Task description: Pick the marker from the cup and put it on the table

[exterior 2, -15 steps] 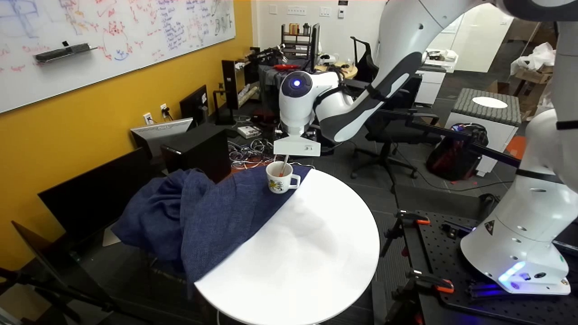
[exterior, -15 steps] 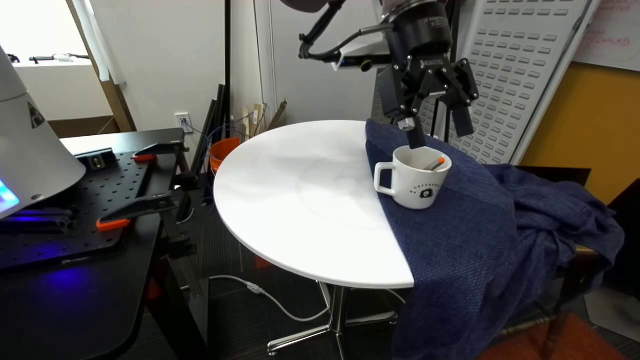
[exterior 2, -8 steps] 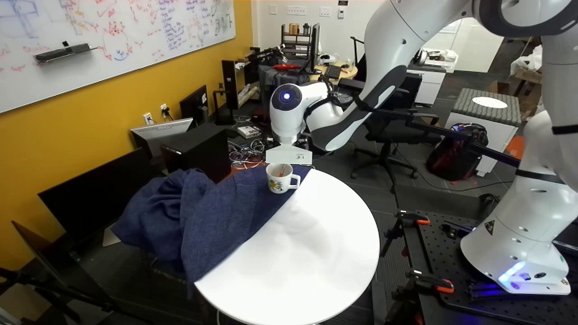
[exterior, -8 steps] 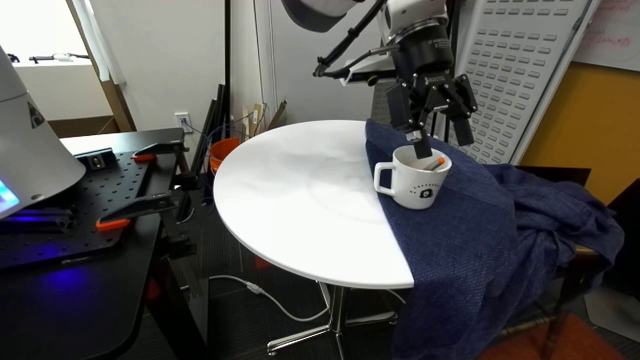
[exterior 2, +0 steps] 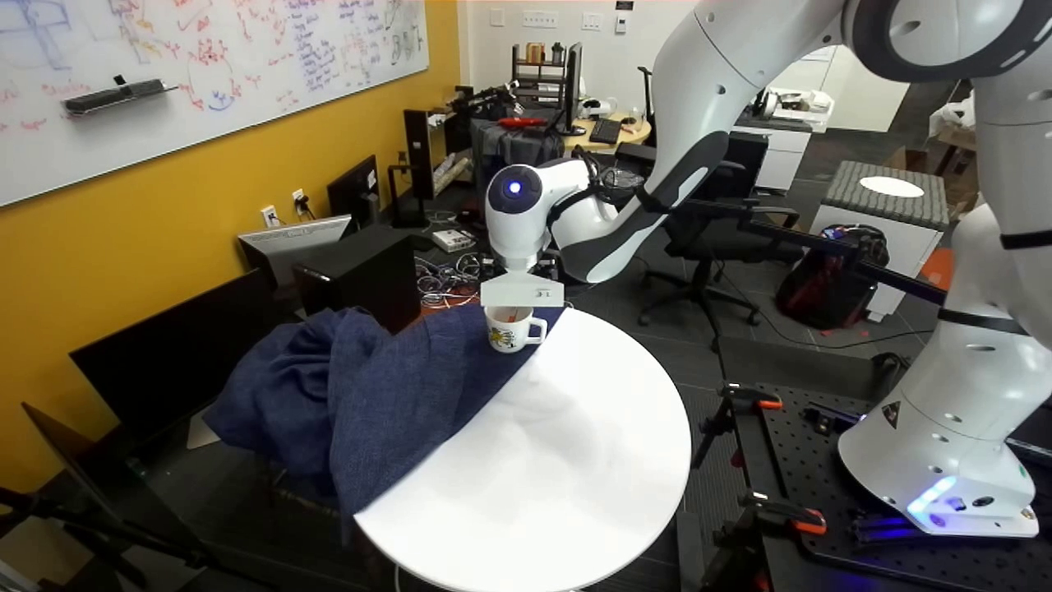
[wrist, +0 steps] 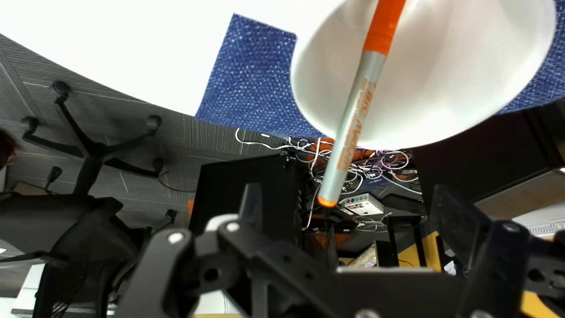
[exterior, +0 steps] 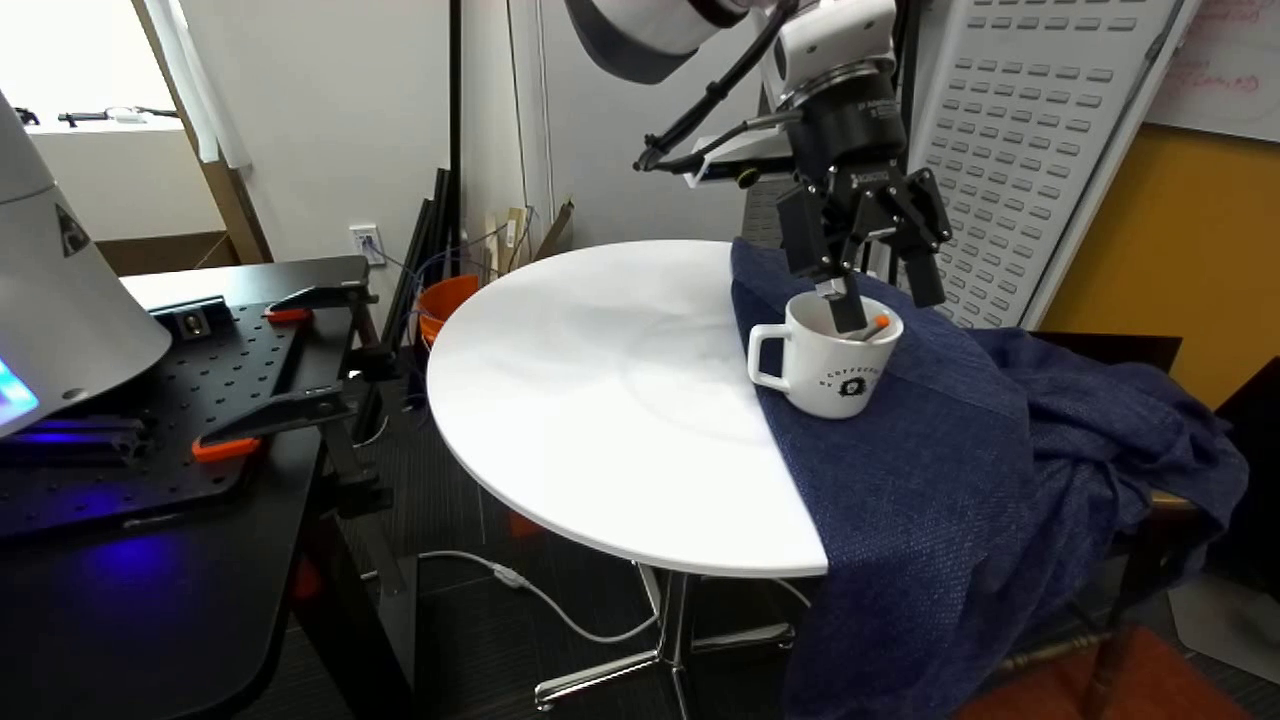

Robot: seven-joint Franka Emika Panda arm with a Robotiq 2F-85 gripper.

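Observation:
The white mug (exterior: 838, 380) stands upright on the dark blue cloth (exterior: 920, 480) over part of the round white table (exterior: 620, 420). It also shows in the other views (exterior 2: 508, 337) (wrist: 450, 84). The marker (wrist: 353, 115) is grey with an orange cap and orange end. It leans inside the mug, grey end up past the rim; its orange end shows in an exterior view (exterior: 882, 322). My gripper (exterior: 888, 302) is open and empty just above the mug. One fingertip overlaps the mug's opening in that view. In the wrist view the marker's end lies between the open fingers (wrist: 353, 207), touching neither.
A black workbench (exterior: 180, 560) with clamps carries the robot base (exterior 2: 945, 427). The cloth hangs over the table's edge in a bunched heap (exterior 2: 288, 411). Dark monitors (exterior 2: 181, 353) and a black box (exterior 2: 357, 275) stand past the table. A white plate (exterior 2: 522, 290) on the wrist partly covers the mug.
My gripper has come down toward the mug, its fingers still open. The white wrist plate now overlaps the mug's rim in an exterior view. The mug and marker have not moved.

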